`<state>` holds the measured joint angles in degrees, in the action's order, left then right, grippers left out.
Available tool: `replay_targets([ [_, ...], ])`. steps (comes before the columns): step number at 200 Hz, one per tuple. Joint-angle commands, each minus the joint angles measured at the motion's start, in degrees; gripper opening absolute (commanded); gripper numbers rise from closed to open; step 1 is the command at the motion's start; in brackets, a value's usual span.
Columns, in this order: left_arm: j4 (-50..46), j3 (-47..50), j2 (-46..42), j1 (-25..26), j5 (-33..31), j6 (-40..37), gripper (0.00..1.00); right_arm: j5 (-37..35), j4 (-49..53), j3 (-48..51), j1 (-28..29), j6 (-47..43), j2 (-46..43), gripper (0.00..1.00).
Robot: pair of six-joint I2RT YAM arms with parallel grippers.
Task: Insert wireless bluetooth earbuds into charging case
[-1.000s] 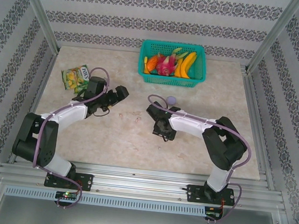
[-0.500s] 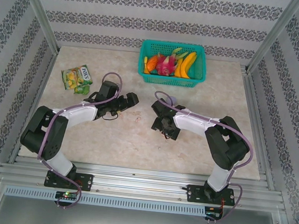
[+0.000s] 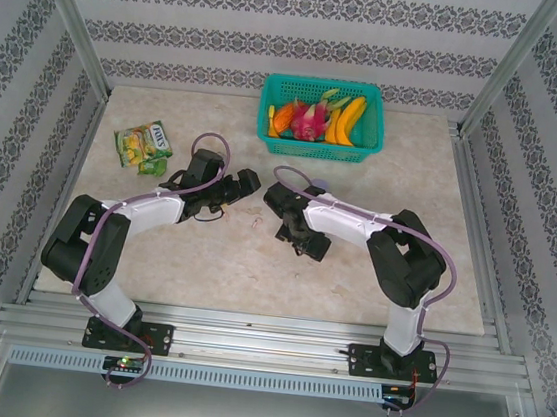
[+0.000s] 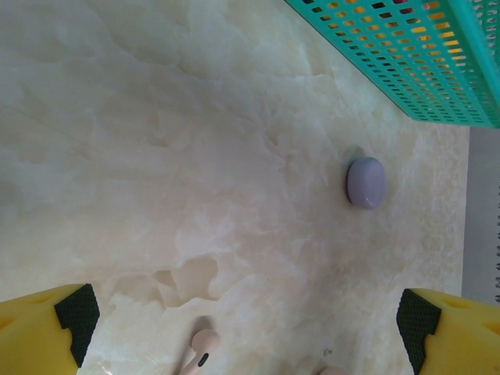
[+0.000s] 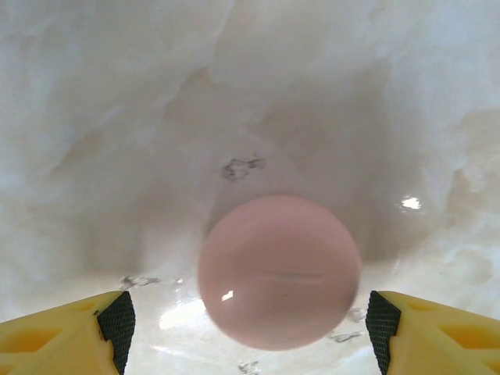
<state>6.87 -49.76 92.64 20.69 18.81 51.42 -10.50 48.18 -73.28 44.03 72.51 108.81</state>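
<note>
Both stand apart — right fingers [image 5: 66, 332] flanking the pink case [image 5: 279, 269], left fingers [image 4: 47, 328] over an edge-cropped pink earbud [image 4: 201, 348].

Cream marbled table [image 3: 252, 266] under even light. White walls [image 3: 279, 27] with dark ornamental bands stand behind it and at both sides. Metal posts [image 3: 69, 14] rise at its far corners. Aluminium rails [image 3: 263, 348] run along its near edge.

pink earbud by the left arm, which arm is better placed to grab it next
Left. The pink earbud lies just in front of the left end effector, which is open and framing it. The right end effector is open on either side of the round pink case instead.
</note>
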Motion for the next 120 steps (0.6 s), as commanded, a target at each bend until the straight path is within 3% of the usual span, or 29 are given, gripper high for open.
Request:
replay_targets([
  [1,2.77,-0.36,-1.15,0.76,-0.54,0.48,1.0,-2.97,3.48,0.26,-0.31,1.97,1.22,0.8],
  [120,2.8,-0.15,-2.22,0.78,-0.85,-0.09,1.0,0.42,-1.78,3.23,-3.28,4.37,1.48,0.77],
])
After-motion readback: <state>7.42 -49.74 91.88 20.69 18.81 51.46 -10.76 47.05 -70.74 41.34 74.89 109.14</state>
